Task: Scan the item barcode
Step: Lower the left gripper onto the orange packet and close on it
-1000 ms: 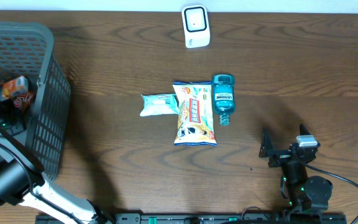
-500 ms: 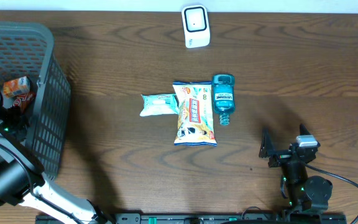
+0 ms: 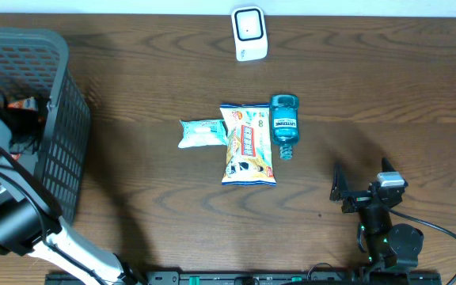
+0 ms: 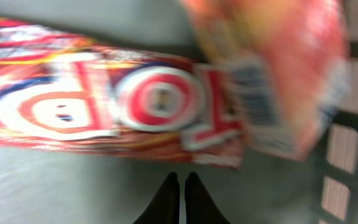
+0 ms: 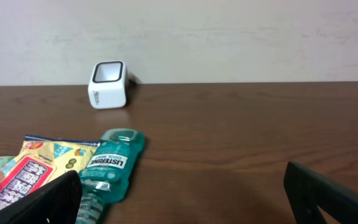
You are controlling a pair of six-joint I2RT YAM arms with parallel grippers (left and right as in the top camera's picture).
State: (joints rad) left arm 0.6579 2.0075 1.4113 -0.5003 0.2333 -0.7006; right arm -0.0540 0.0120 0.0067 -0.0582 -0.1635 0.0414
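**Left claw closed inside basket; right claw spread, idle**

Left gripper: fingers pressed together, nothing pinched between them. It is down in the grey mesh basket at the table's left edge. Just beyond the tips lies a red printed packet, with an orange pack beside it; both are blurred.

Right gripper: jaws spread wide and empty, well above the table at the near right.

Mid-table: snack bag, with a mouthwash bottle touching its right side and a pale packet on its left. White scanner at the far edge, well apart.
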